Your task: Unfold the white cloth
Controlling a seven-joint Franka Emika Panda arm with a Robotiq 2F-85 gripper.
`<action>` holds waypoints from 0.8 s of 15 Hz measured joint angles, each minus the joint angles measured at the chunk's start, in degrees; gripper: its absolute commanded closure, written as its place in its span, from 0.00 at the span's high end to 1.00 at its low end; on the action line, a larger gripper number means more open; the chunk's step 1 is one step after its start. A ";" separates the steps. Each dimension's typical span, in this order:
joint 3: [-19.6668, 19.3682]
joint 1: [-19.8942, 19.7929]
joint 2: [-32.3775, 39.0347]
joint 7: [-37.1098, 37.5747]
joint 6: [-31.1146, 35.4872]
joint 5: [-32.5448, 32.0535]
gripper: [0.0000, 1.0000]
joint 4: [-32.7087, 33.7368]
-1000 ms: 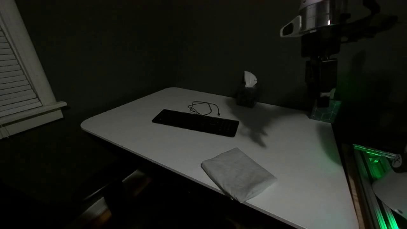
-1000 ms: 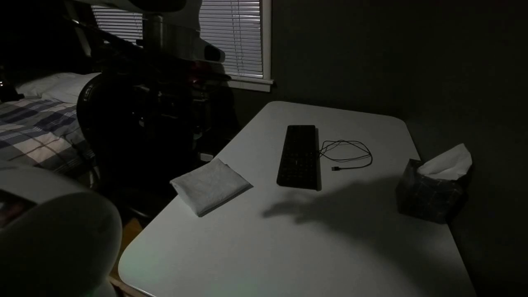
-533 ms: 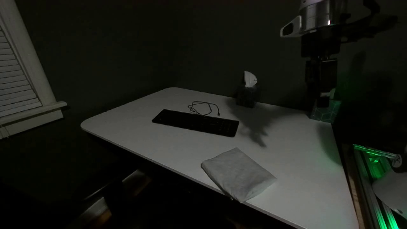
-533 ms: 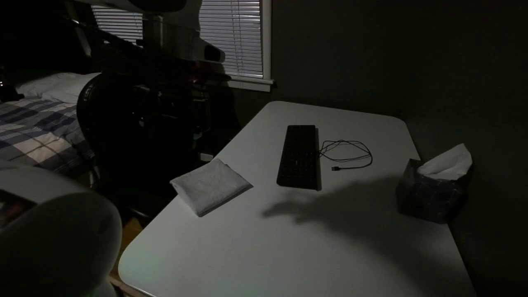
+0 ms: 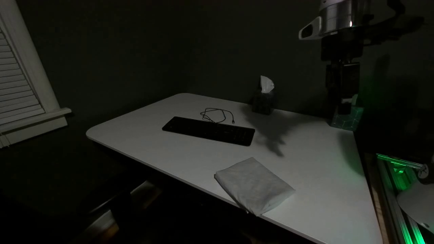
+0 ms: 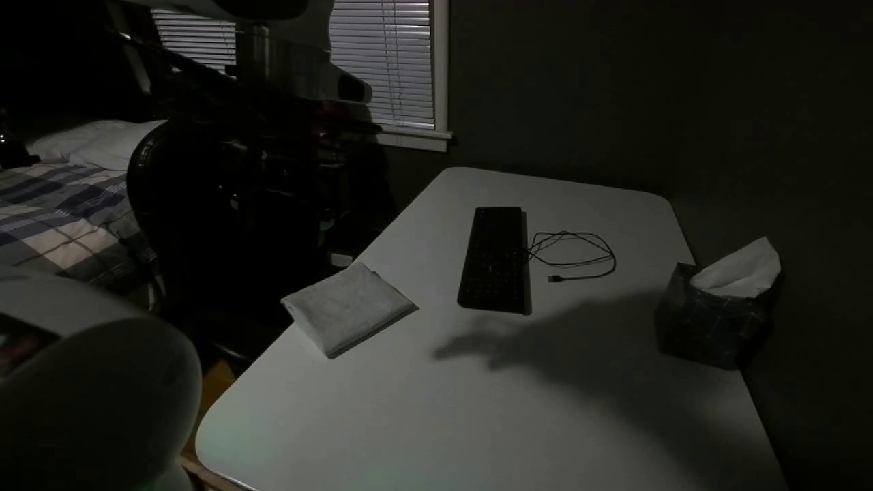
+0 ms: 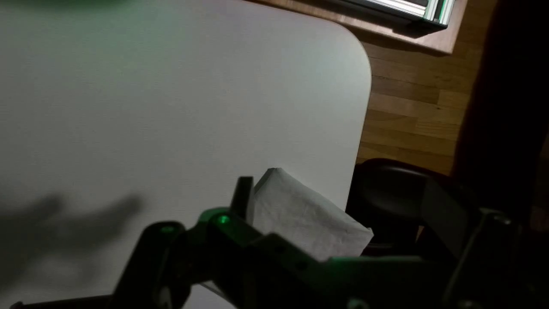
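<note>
Cloth (image 5: 254, 186) folded, long axis aslant table (image 5: 315, 162) edge, corner pointing off — gripper (image 5: 344, 107) wide open.

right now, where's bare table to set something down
In an exterior view, the table has its widest bare patch between the white cloth and the end beside the green-lit rail. Another runs from the keyboard to the opposite end. It is crowded where keyboard and cable meet, toward the dark tissue box; a greenish box stands at the back corner.

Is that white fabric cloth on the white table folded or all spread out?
Folded: in both exterior views the white cloth lies as a compact, thick-edged packet.
</note>
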 measured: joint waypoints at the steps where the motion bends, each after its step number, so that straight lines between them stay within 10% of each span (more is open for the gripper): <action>1: 0.00 0.00 0.00 0.00 0.00 0.00 1.00 0.00; 12: 0.03 -0.13 0.47 0.37 1.17 0.18 1.00 0.31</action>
